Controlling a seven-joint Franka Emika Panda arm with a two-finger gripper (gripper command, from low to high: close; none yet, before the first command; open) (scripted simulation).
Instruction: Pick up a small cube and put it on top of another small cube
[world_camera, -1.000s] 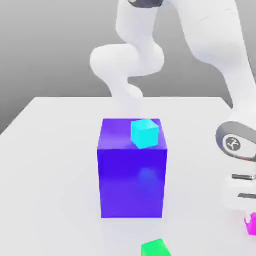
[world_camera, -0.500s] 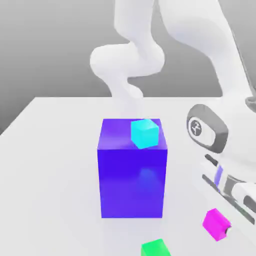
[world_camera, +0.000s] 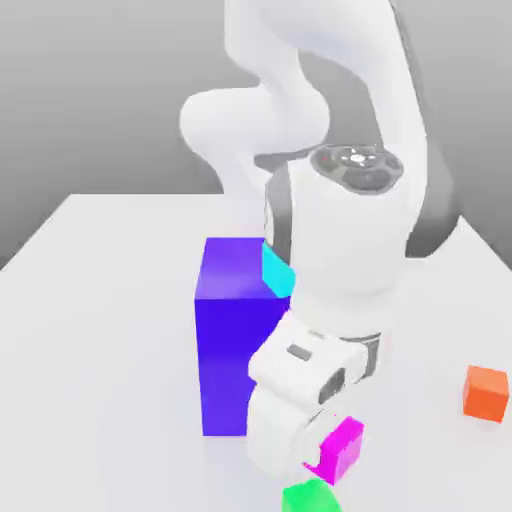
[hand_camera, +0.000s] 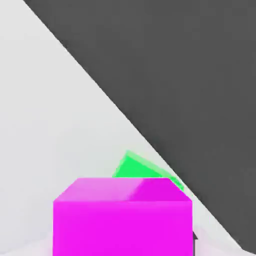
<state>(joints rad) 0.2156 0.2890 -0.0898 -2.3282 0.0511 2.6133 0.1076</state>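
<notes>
The small magenta cube (world_camera: 338, 450) hangs just above the table near the front edge, with my gripper (world_camera: 325, 455) shut on it. In the hand view the magenta cube (hand_camera: 123, 220) sits close to the camera. The small green cube (world_camera: 310, 497) rests on the table right below and slightly toward the exterior view's left of the held cube. The green cube (hand_camera: 145, 171) peeks out past the magenta one, close to the table's edge.
A big blue-purple block (world_camera: 235, 335) stands mid-table with a cyan cube (world_camera: 276, 269) on its top, partly behind my arm. An orange cube (world_camera: 487, 392) lies at the exterior view's right. The white table (world_camera: 90, 340) ends near the green cube.
My arm has swung from the exterior view's right toward the left, carrying the magenta cube over to just above the green cube. The orange cube has come into sight.
</notes>
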